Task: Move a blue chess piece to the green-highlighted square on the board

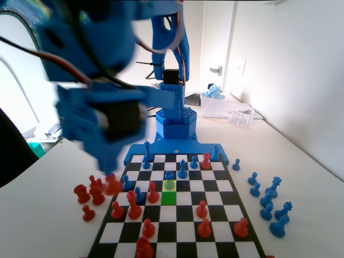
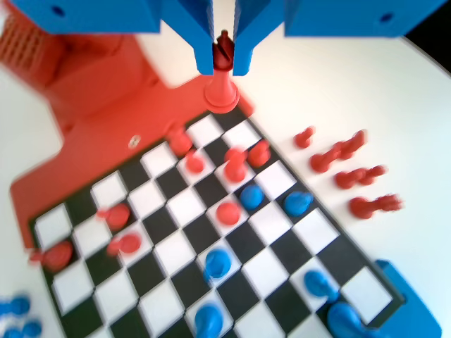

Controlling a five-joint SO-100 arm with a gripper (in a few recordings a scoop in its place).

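Observation:
My gripper (image 1: 109, 171) hangs blurred over the left edge of the board (image 1: 177, 236), shut on a red chess piece (image 1: 113, 186). From the wrist, the jaws (image 2: 224, 60) pinch that red piece (image 2: 221, 91) by its head above the board's corner. A small blue chess piece (image 1: 169, 181), tinted green-yellow, stands on a yellowish square in the middle of the board. The green-highlighted square (image 1: 169, 198) lies directly in front of it, toward the camera, with nothing on it. The gripper is well left of both.
Several red pieces (image 1: 88, 194) stand on the table left of the board, and several blue ones (image 1: 269, 200) stand to its right. More red and blue pieces are scattered on the board (image 2: 176, 232). Papers (image 1: 231, 114) lie at the back right.

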